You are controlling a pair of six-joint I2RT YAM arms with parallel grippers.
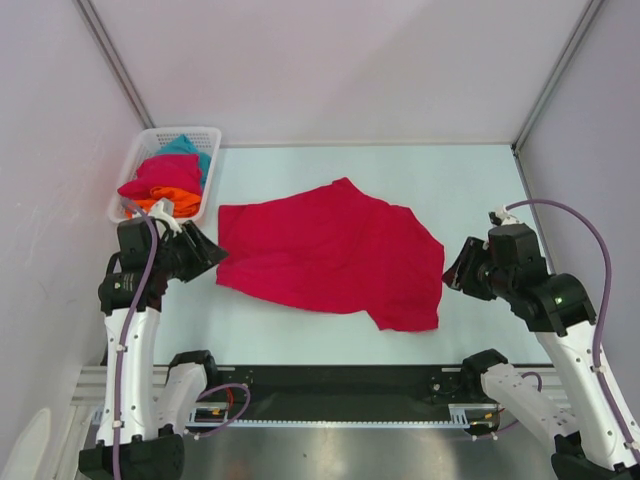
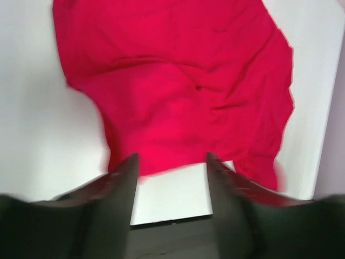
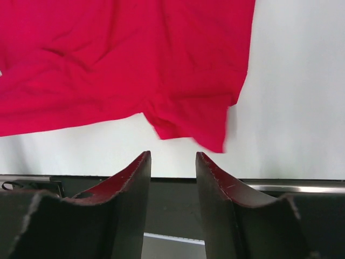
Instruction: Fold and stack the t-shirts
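L gripper & R gripper: jaws part-spread, gripping nothing; crimson t-shirt lies on worktop just ahead of both.

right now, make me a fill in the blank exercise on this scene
The crimson t-shirt lies spread on the ____.
The white basket sits at the far ____ corner.
The left gripper and right gripper are both ____, holding nothing.
Missing: table; left; open.
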